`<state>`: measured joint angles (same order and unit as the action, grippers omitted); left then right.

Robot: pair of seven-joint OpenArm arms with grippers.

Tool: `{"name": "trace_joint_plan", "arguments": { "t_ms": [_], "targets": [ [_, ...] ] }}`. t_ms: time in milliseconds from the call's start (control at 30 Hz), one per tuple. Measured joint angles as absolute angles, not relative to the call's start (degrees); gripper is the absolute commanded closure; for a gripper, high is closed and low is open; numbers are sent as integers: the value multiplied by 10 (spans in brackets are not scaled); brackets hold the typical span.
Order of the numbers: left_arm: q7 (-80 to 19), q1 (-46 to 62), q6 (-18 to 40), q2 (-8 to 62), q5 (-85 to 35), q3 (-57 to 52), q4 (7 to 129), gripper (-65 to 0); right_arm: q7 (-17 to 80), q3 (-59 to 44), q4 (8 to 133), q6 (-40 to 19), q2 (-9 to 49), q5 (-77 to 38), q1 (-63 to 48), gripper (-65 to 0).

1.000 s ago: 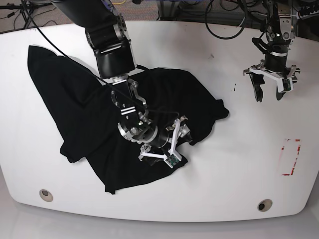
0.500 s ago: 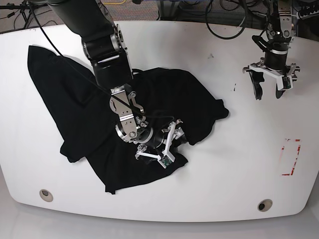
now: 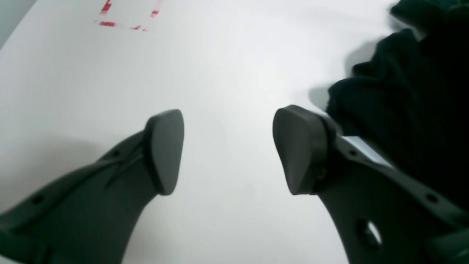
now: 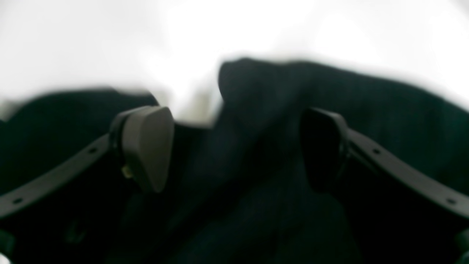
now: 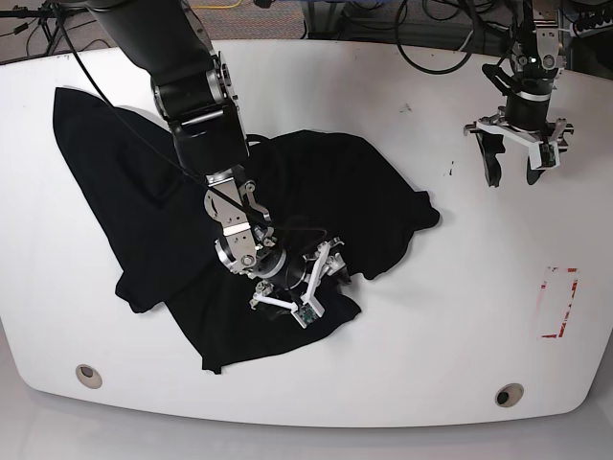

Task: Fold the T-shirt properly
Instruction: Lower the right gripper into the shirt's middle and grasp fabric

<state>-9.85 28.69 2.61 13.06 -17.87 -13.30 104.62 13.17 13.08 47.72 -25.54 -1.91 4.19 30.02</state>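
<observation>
Base view | T-shirt (image 5: 144,192) crumpled | long axis upper-left to lower-right

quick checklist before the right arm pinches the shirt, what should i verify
1. Right gripper jaws apart: ok, fabric lies between the pads in its wrist view.
2. Right gripper over the T-shirt: ok, low at the near edge.
3. Fabric actually between the pads deep enough to hold: cannot tell, wrist view is blurred.
4. Left gripper clear of cloth: ok, open above bare table, shirt off to its side.
5. Shirt spread flat for folding: not ok, bunched and crumpled.
6. Single layer under the pinch: cannot tell.
</observation>
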Motion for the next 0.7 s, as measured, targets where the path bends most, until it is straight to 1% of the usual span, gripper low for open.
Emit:
{"name": "trace_joint_plan", "arguments": {
  "t_ms": [200, 300, 367, 433, 567, 633, 700],
  "targets": [
    [-98, 287, 24, 131, -179, -133, 1045, -394, 95, 130, 421, -253, -14, 43, 297, -510],
    [-98, 287, 25, 131, -179, -133, 1045, -394, 67, 130, 402, -239, -13, 41, 296, -507],
    [-98, 287, 26, 131, -179, -133, 1045, -394, 52, 130, 395, -230, -14, 41, 296, -491],
    [-98, 287, 26, 131, -179, -133, 1045, -394, 50, 131, 392, -221, -16, 41, 298, -445],
    [-98, 286, 26, 131, -179, -133, 1044, -394, 49, 131, 392, -210, -16, 40, 297, -271],
    [-98, 286, 26, 131, -179, -133, 1044, -394, 49, 131, 392, -210, -16, 41, 297, -168],
    [-98, 286, 26, 131, -179, -133, 1044, -394, 49, 131, 392, -209, -16, 41, 298, -92]
  ]
}}
